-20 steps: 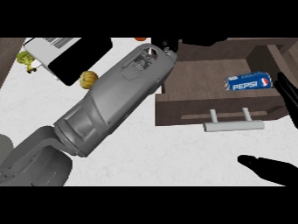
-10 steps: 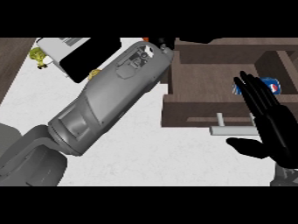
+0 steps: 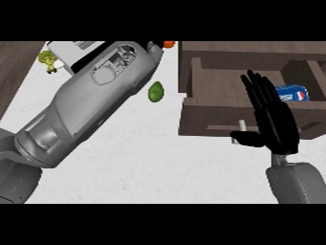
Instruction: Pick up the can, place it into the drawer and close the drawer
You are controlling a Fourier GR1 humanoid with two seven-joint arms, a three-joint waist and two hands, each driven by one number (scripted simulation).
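The blue Pepsi can (image 3: 292,93) is lying inside the open dark-brown wooden drawer (image 3: 222,115). My right hand (image 3: 273,119) is hovering over the drawer's front with fingers straight and together, partly covering the white handle (image 3: 240,126). My left hand is hidden; its grey forearm (image 3: 88,100) is crossing the white counter (image 3: 158,162) left of the drawer, beside a green fruit (image 3: 155,91).

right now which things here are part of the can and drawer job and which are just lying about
Part of the job:
- blue can, lying inside the drawer
- open wooden drawer with its white handle
- right hand, open, over the drawer front

Just lying about:
- green avocado-like item
- yellow-green item at top left
- orange item at top edge
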